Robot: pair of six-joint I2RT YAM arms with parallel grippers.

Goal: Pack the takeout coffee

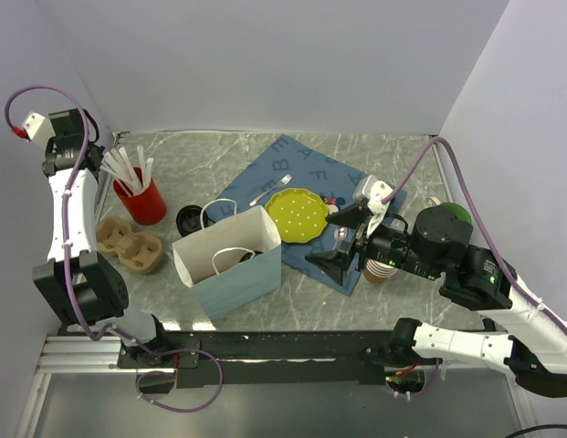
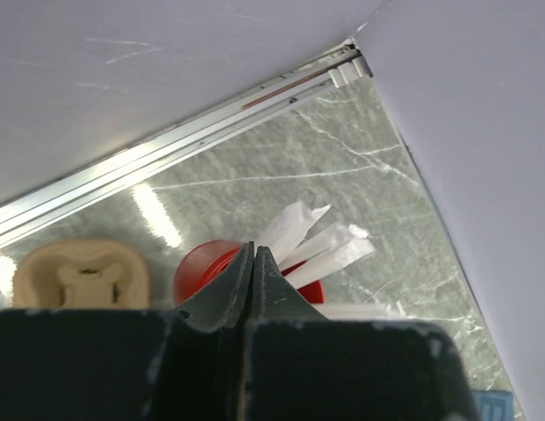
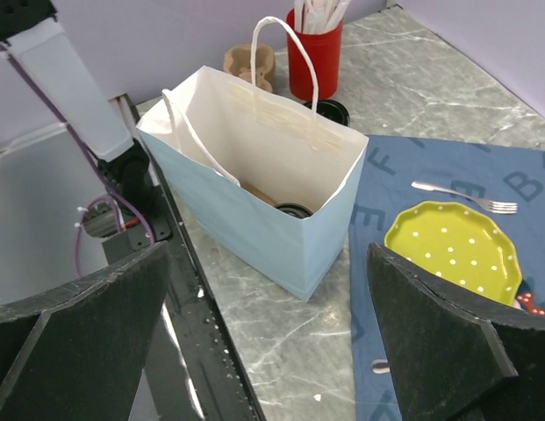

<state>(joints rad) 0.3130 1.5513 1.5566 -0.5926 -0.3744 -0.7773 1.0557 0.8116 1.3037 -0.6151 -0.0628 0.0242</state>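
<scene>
The takeout coffee is down inside the light-blue paper bag; only its black lid and a bit of tan side show over the rim. From above, the lid is a dark patch in the bag. My right gripper is open with nothing between its fingers, just right of the bag. My left gripper is shut on nothing, raised over the red cup at the back left.
A red cup of white straws and a tan cup carrier stand left of the bag, a loose black lid behind it. A yellow-green plate and fork lie on the blue mat. Stacked tan cups sit under the right arm.
</scene>
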